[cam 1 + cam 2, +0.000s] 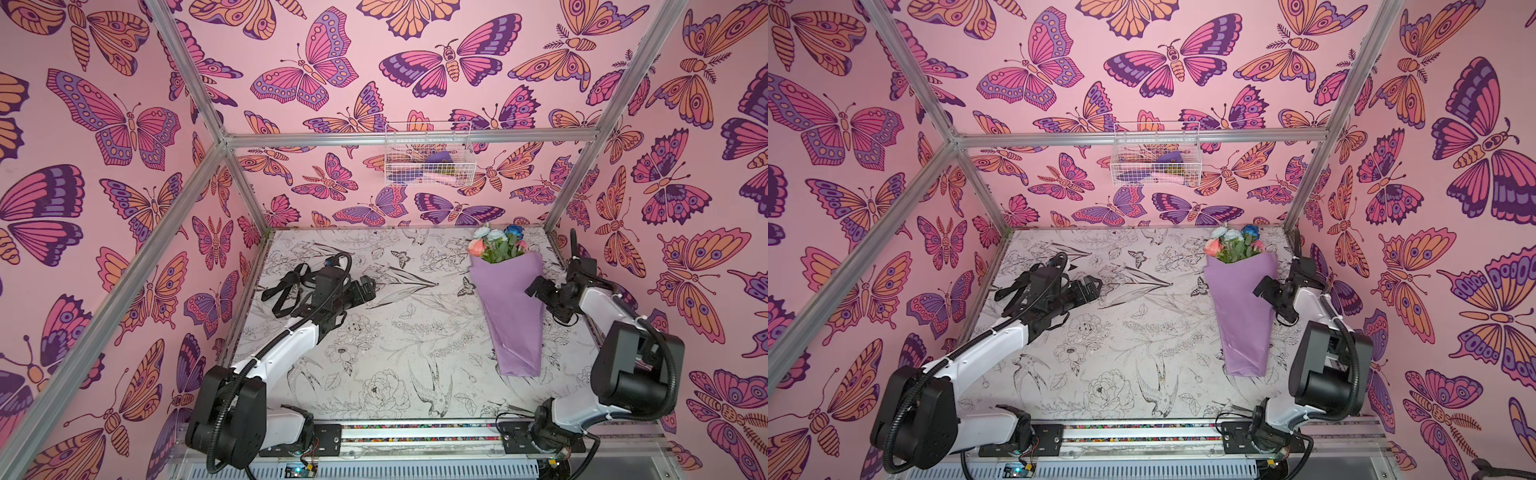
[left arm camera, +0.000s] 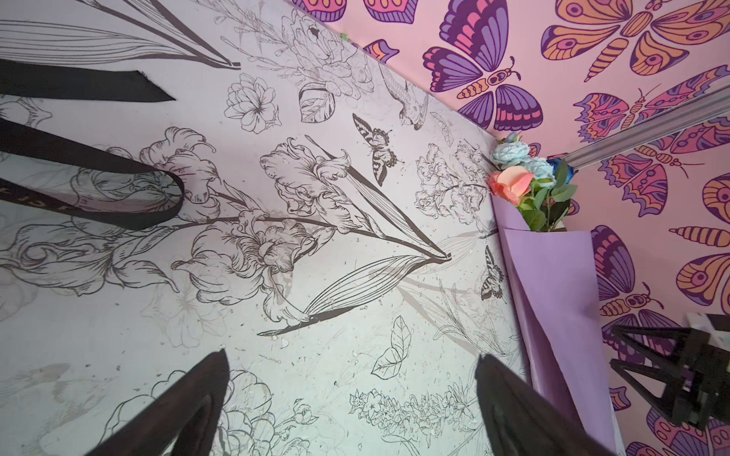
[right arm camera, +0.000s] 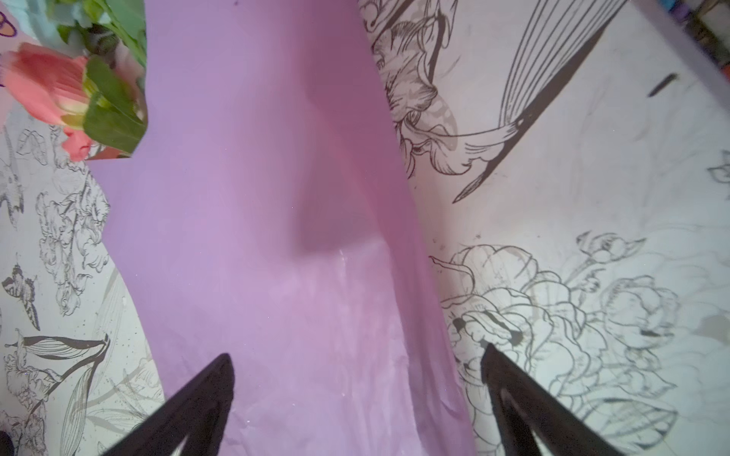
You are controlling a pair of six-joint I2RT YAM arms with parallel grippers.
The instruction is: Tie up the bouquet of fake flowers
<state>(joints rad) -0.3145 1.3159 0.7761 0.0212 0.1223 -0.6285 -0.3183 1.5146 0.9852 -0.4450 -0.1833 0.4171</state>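
Right tool spread wide over the bouquet of fake flowers, empty; left tool spread too.

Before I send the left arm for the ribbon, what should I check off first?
1. Left claw open and empty: ok.
2. Right claw open, holding nothing: ok.
3. Bouquet of fake flowers wrapped, lying on the table: ok.
4. Black ribbon loose on the table beside the left arm: ok.
5. Ribbon around the bouquet: not ok, they lie apart.
6. Ribbon free of the left arm: cannot tell.
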